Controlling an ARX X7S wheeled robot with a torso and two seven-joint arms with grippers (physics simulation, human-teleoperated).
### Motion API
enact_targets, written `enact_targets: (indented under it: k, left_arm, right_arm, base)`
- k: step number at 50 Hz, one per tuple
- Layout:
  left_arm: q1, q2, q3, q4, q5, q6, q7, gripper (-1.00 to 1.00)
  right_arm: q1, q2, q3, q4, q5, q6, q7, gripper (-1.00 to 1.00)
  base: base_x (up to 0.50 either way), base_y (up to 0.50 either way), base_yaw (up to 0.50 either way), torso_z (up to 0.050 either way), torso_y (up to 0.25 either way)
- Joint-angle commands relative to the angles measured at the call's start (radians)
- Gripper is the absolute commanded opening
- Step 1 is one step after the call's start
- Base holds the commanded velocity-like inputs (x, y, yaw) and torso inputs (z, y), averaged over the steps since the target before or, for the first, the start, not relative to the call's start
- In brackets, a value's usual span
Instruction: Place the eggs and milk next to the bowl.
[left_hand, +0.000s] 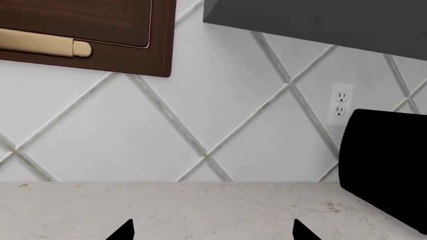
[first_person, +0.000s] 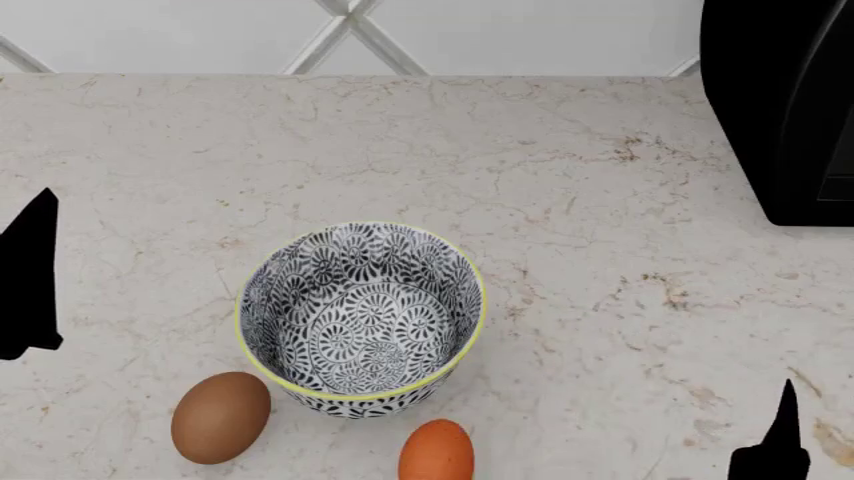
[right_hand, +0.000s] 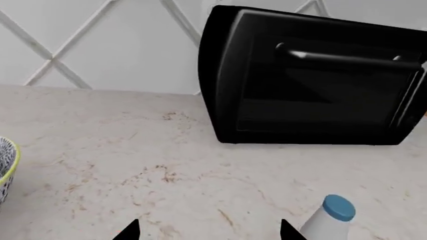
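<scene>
Eggs: brown egg (first_person: 220, 417) and orange egg (first_person: 437, 452) are lying just near of the bowl (first_person: 360, 315).
Milk: bottle (right_hand: 329, 220) is standing upright by the right gripper (right_hand: 208, 231).
Grippers: both are sitting spread, holding nothing; left gripper (left_hand: 212, 231).

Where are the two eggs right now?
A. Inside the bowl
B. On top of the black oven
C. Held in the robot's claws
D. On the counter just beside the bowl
D: in the head view the brown egg and orange egg lie on the counter close by the bowl, which holds nothing.
</scene>
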Motion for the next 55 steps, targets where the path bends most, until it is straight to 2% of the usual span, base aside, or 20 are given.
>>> enact_targets:
  k: [1, 36, 49, 55]
  left_arm:
    - [-0.008, 0.018, -0.020, -0.022, 0.016, 0.011, 0.034, 1.00]
    - [0.026, 0.019, -0.027, -0.023, 0.018, 0.036, 0.040, 1.00]
    - [0.027, 0.022, -0.022, -0.039, 0.026, 0.048, 0.052, 1.00]
    - [0.030, 0.022, -0.018, -0.036, 0.026, 0.049, 0.054, 1.00]
  right_arm:
    - [-0.089, -0.039, 0.109, 0.012, -0.057, -0.026, -0.032, 1.00]
    - [-0.187, -0.110, 0.162, 0.075, -0.239, -0.088, -0.056, 1.00]
    - [-0.156, -0.090, 0.134, 0.147, -0.285, -0.094, -0.050, 1.00]
    - [-0.102, -0.074, 0.075, 0.197, -0.311, -0.096, -0.042, 1.00]
  base:
    - [0.00, 0.00, 0.00, 0.000, 0.000]
    - [0.00, 0.00, 0.00, 0.000, 0.000]
    - [0.00, 0.00, 0.00, 0.000, 0.000]
    - [0.00, 0.00, 0.00, 0.000, 0.000]
